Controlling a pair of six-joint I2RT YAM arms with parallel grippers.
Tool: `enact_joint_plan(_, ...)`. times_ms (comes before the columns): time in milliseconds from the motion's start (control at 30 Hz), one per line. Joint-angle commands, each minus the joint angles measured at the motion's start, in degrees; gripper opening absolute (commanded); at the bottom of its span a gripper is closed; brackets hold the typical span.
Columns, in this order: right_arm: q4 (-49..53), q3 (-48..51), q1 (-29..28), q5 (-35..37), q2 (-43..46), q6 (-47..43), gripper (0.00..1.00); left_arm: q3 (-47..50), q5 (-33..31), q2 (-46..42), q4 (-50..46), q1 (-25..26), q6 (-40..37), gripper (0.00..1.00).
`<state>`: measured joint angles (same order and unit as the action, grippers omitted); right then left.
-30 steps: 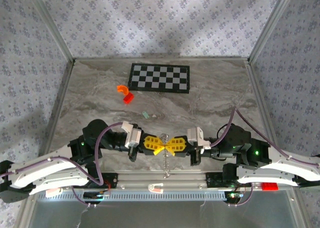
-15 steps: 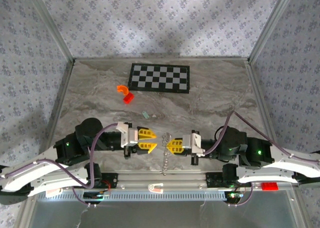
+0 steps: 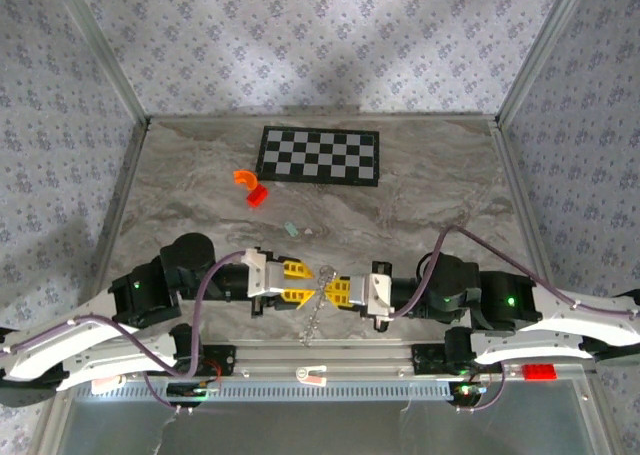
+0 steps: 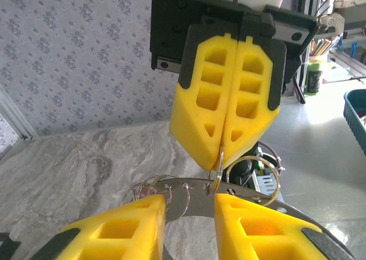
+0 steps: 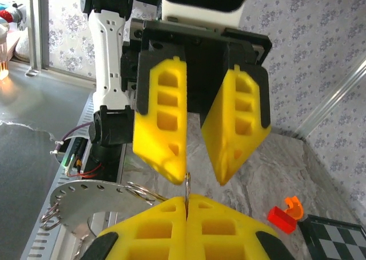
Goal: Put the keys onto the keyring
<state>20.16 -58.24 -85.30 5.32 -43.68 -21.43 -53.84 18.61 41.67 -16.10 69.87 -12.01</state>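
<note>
Keyring [image 3: 325, 274]: thin silvery ring held up off the table [image 3: 430, 195], midway between the two arms near the front edge. A metal plate [image 3: 314, 320], seen edge-on from above, reaches from it toward the rail. In the right wrist view this round perforated plate [image 5: 86, 200] and some wire loops hang alongside.

Right gripper [image 3: 329, 289]: fully closed, yellow fingers [image 5: 154, 231] pressed flat together, the ring's wire pinched at their tips.

Left gripper [image 3: 310, 283]: faces it tip to tip, jaws partly apart. The ring stands in the gap; cannot tell whether either finger touches it.

Key [image 3: 292, 229]: tiny teal piece flat on the table, well apart from both grippers, farther back. Beyond it lie a red piece [image 3: 257, 196], an orange piece [image 3: 244, 178] and the checkerboard [image 3: 320, 155].
</note>
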Motion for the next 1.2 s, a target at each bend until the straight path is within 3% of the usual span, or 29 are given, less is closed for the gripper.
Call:
enact_joint_plan(0,-1.1,-2.3,-0.6,1.3,0.3,-1.3,0.0,-1.6,0.8,0.0,2.3,0.2,-1.2,0.25)
enact_joint_plan(567,0.7,-3.0,-1.8,4.2,-0.3,-1.3,0.0,-2.8,2.4,1.5,4.0,0.4,-1.0,0.22)
enact_joint_plan(867,1.0,-3.4,-1.9,4.6,-0.4,-1.2,0.0,-2.9,1.9,2.1,4.3,0.4,-1.4,0.0)
enact_joint_plan(967,0.9,-3.5,-2.0,3.6,-0.4,-0.8,0.0,-2.7,1.8,1.8,4.8,0.4,-1.3,0.0)
enact_joint_plan(1000,0.9,-3.6,-2.0,3.3,-0.4,-0.4,0.02,-2.5,1.8,1.6,5.0,0.4,-1.3,0.0)
enact_joint_plan(1100,0.7,-2.9,-2.1,2.7,0.8,1.1,0.29,-1.8,2.6,0.5,6.2,0.4,-1.2,0.0)
enact_joint_plan(1167,0.2,-1.8,-2.1,3.0,2.1,2.3,0.41,-1.4,3.6,-0.1,6.7,0.4,-1.2,0.0)
